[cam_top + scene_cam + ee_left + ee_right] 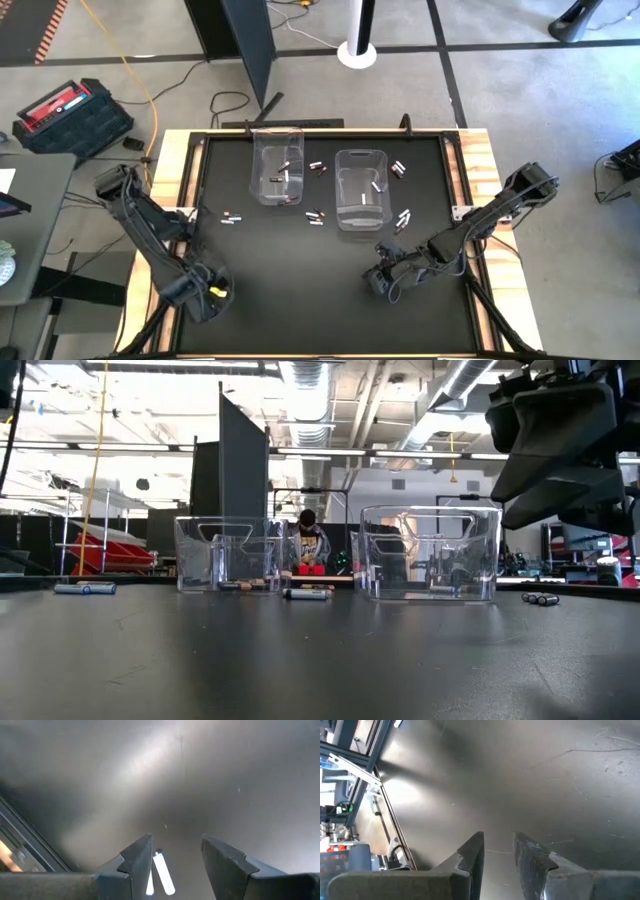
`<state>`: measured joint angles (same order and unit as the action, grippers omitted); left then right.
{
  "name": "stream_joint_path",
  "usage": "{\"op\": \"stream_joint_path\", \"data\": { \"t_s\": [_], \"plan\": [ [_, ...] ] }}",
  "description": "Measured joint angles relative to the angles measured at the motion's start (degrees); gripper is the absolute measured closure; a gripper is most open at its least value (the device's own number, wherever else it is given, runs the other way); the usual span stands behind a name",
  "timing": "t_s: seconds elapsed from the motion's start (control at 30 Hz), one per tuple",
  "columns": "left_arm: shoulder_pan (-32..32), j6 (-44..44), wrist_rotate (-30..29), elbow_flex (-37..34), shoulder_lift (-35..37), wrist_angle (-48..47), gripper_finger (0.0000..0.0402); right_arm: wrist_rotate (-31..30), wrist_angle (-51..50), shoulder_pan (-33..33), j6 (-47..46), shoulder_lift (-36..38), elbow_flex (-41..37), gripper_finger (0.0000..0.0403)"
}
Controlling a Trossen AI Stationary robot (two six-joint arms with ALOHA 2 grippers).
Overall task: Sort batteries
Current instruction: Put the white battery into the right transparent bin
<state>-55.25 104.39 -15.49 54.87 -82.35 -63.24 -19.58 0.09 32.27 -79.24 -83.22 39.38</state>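
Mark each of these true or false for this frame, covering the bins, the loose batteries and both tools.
1. Two clear bins stand side by side at the table's far half. True.
2. Every battery is already inside a bin. False: several batteries lie loose on the mat around the bins.
3. The left tool has its jaws apart, with a white battery lying on the mat between them. True.
4. The right tool grips a battery. False: nothing shows between its jaws.
5. The right tool reaches into a bin. False: it hangs over bare mat nearer the front.

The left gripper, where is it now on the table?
In the high view the left gripper hangs over the near left corner of the black table, far from both clear bins. Its wrist view shows a white battery between its open fingers.
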Motion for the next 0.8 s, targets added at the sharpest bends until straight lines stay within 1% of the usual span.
{"op": "stream_joint_path", "data": {
  "t_s": [0.13, 0.33, 0.43, 0.7, 0.8],
  "plan": [
    [-2.27, 5.97, 1.73, 0.00, 0.00, 1.36, 0.0238, -0.01, -1.87, 0.00, 0.02, 0.00, 0.00, 0.0281],
    [-5.47, 15.08, 2.38, 0.00, 0.00, 2.31, 0.0238, -0.01, -3.72, 0.00, 0.17, 0.00, 0.00, 0.0281],
    [-6.29, 18.83, 4.55, 0.02, -0.19, 2.23, 0.0238, -0.01, -4.12, 0.00, 0.22, 0.00, 0.00, 0.0281],
    [-6.66, 21.80, 5.19, 0.02, -0.24, 3.49, 0.0238, -0.01, -4.39, 0.33, 0.36, 0.00, 0.00, 0.0281],
    [-6.66, 22.52, 5.14, 0.02, -0.26, 1.27, 0.0238, -0.01, -4.38, 0.52, 0.38, 0.00, 0.00, 0.0281]
  ]
}}
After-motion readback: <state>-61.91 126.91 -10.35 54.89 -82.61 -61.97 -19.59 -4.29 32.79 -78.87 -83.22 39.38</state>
